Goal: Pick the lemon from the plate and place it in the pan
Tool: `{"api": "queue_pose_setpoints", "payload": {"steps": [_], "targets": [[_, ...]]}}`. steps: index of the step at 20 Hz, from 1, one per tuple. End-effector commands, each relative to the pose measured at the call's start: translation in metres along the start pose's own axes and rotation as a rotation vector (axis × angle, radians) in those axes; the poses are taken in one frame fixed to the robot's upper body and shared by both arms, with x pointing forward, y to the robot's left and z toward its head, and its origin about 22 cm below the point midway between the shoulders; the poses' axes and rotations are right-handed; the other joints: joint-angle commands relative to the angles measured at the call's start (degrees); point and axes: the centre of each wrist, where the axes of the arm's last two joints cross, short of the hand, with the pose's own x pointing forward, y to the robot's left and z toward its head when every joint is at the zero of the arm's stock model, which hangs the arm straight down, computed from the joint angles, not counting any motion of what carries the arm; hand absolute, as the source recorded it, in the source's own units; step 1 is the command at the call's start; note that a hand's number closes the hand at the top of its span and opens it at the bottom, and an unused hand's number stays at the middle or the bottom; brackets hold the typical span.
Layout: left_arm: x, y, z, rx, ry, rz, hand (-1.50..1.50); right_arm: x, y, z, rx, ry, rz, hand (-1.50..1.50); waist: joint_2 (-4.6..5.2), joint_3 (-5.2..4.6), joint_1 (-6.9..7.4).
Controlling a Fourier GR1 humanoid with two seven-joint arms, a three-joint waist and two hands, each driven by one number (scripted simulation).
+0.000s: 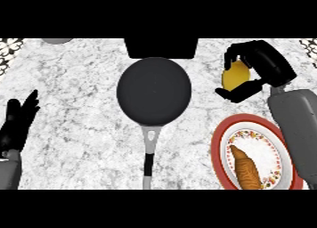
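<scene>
while the lemon (pixel 235 75) sits pinched between the curled fingers and thumb of the right hand (pixel 258 67), it hangs above bare tabletop (pixel 75 120) near the far right corner, clear of the plate (pixel 221 147) and just to the right of the pan (pixel 153 90). that red-rimmed, patterned plate lies at the near right edge, partly under the grey right forearm, and now carries only a long orange-brown thing, maybe a carrot (pixel 246 168). the dark round pan lies in the middle of the tabletop, nothing in it, its grey handle pointing toward the near edge. a black boxy object (pixel 161 47) touches the far edge behind the pan. the left hand (pixel 16 124) rests spread and upright at the left edge.

judging by this, the pick is done and the carry is in hand. the next move calls for a short sweep leftward over the pan's rim, then a lowering and an opening of the fingers above its dark base.
</scene>
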Motion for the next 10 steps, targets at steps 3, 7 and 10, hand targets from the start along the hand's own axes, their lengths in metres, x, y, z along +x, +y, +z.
{"api": "queue_pose_setpoints", "payload": {"steps": [3,7,10], "targets": [[0.012,-0.001,-0.002,-0.015,-0.011,0.014,0.0,0.032,0.033,-0.054,0.016,0.032,-0.129,1.5,0.12,0.0,0.34],[0.021,-0.004,-0.008,0.011,-0.009,0.015,0.0,0.056,0.053,-0.092,0.052,0.066,-0.18,1.5,0.31,0.0,0.76],[0.008,-0.01,0.006,-0.014,-0.008,0.003,0.0,0.073,0.093,-0.102,0.073,0.083,-0.182,1.5,0.34,0.02,1.4]]}}
